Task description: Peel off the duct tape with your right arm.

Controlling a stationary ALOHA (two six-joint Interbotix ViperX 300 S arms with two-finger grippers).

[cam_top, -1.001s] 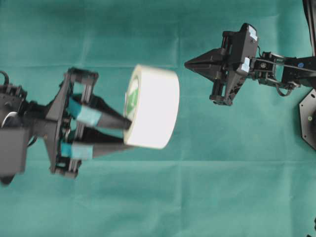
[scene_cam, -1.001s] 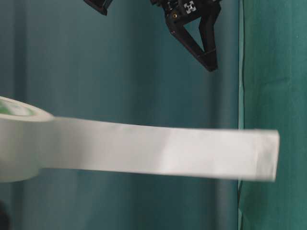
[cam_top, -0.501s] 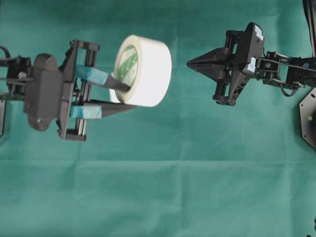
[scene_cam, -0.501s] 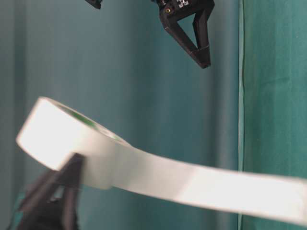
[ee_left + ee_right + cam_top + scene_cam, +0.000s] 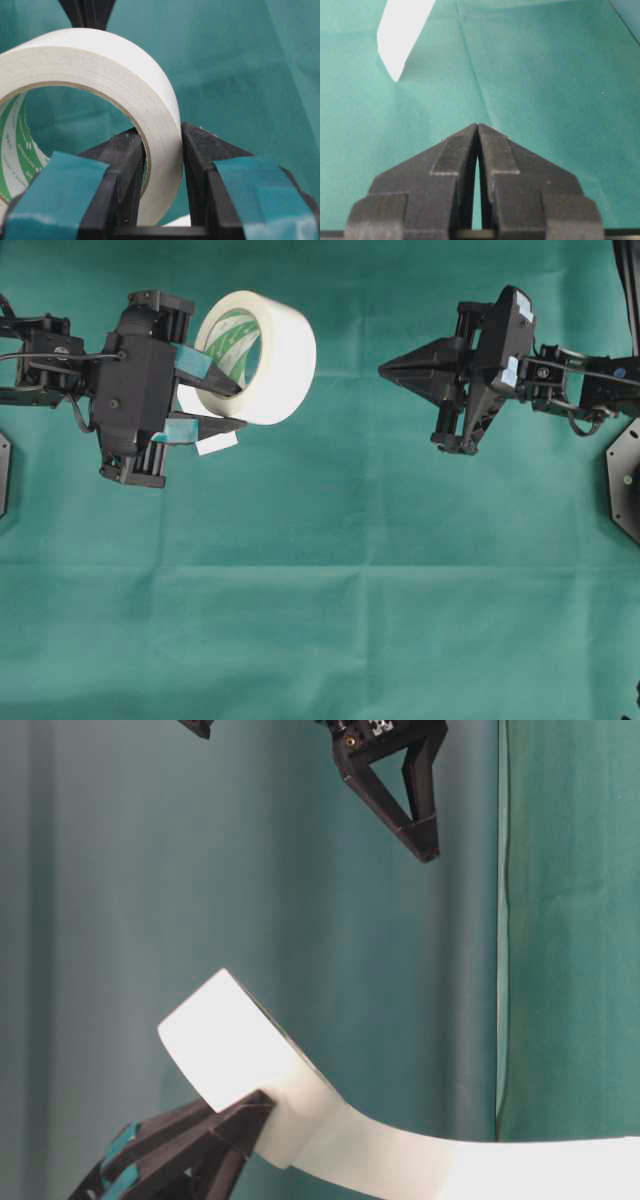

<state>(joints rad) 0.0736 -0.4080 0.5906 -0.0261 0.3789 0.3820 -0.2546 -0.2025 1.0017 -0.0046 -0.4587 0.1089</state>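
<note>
Your left end effector (image 5: 235,405) is clamped across the wall of the duct tape (image 5: 270,360): one finger inside the core, one against the outer face, as the left wrist view shows clearly. The roll hangs in the air above the green tabletop (image 5: 330,620), tilted so its open core with the green print faces up and toward the left arm. A long white loose strip of tape hangs down from the roll, right beside the lower finger (image 5: 215,426).

Your right end effector (image 5: 385,369) has its fingers pressed together, nothing between them, tips pointing at the roll but well apart from it across the cloth.

Risks from here, as I judge them:
- The strip hangs on the left arm's side of the roll, close under its lower finger. Coming straight in, you would meet the roll's outer face first, not the strip, and could knock the roll askew in its hold.
- Reaching around for the strip puts the two end effectors very near each other; a collision is likely if the approach is not offset.
- The right fingers must part before arriving; left together they can only push the strip aside.
- The left hold is on a narrow band of wall. A hard pull could twist the roll out.
</note>
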